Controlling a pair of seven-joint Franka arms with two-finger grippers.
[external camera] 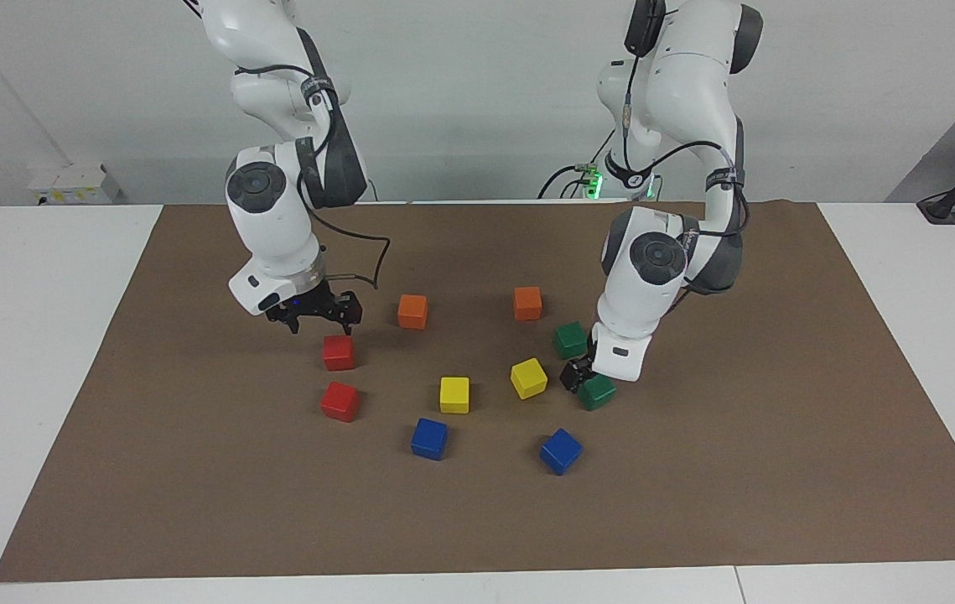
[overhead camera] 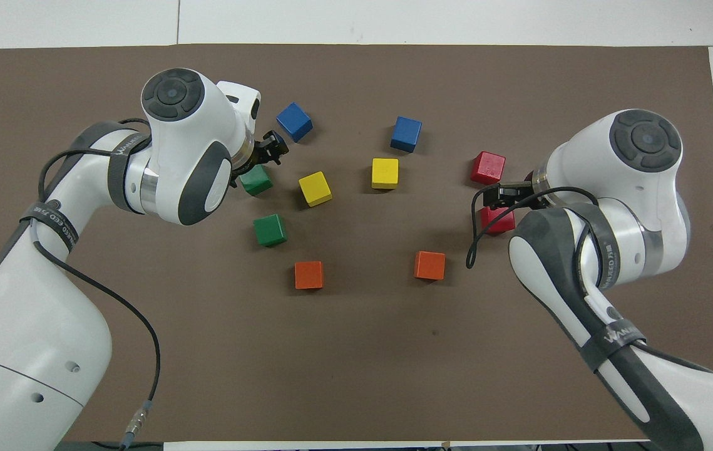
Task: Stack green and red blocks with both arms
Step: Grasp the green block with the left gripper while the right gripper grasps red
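Note:
Two red blocks lie toward the right arm's end: the nearer red block (external camera: pixel 339 352) (overhead camera: pixel 501 221) and the farther red block (external camera: pixel 340 401) (overhead camera: pixel 488 167). My right gripper (external camera: pixel 319 320) (overhead camera: pixel 499 195) hangs open well above the nearer one, apart from it. Two green blocks lie toward the left arm's end: the nearer green block (external camera: pixel 570 340) (overhead camera: pixel 270 230) and the farther green block (external camera: pixel 599 393) (overhead camera: pixel 257 181). My left gripper (external camera: pixel 578 375) (overhead camera: pixel 271 150) is low at the farther green block. Its wrist hides part of that block. I cannot tell whether it touches.
All blocks rest on a brown mat (external camera: pixel 192 503). Between the red and green pairs lie two orange cubes (external camera: pixel 412 311) (external camera: pixel 527 303), two yellow cubes (external camera: pixel 454 394) (external camera: pixel 528 377) and two blue cubes (external camera: pixel 429 439) (external camera: pixel 561 450). One yellow cube sits close to the left gripper.

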